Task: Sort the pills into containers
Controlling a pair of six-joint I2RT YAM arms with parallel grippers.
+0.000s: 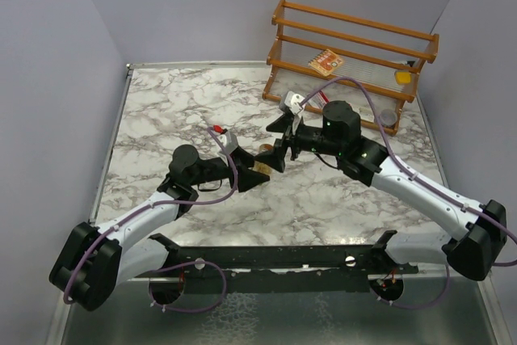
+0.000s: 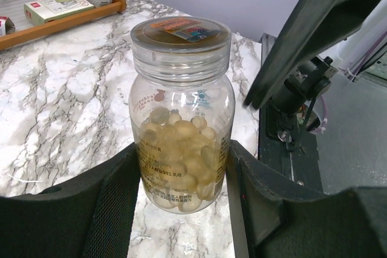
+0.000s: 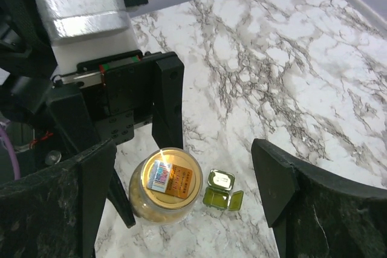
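Note:
A clear bottle [image 2: 181, 89] with its lid [image 3: 166, 178] on stands upright between the fingers of my left gripper [image 2: 181, 152], which is shut on its lower half. The pills [image 2: 181, 155], pale yellow, fill the bottom of the bottle. My right gripper [image 3: 181, 149] hangs open just above the lid, one finger on each side and neither touching it. The container [image 3: 222, 189], a tiny olive-green pill box with its flaps open, lies on the marble well below the raised bottle. In the top view both grippers [image 1: 258, 174] [image 1: 276, 147] meet at the table's middle.
A wooden rack [image 1: 351, 50] stands at the back right with a red-and-white carton [image 1: 325, 62] and a yellow block [image 1: 402, 77] in it. A small clear jar [image 1: 389, 119] sits by its near corner. A black rail [image 1: 283, 258] runs along the near edge.

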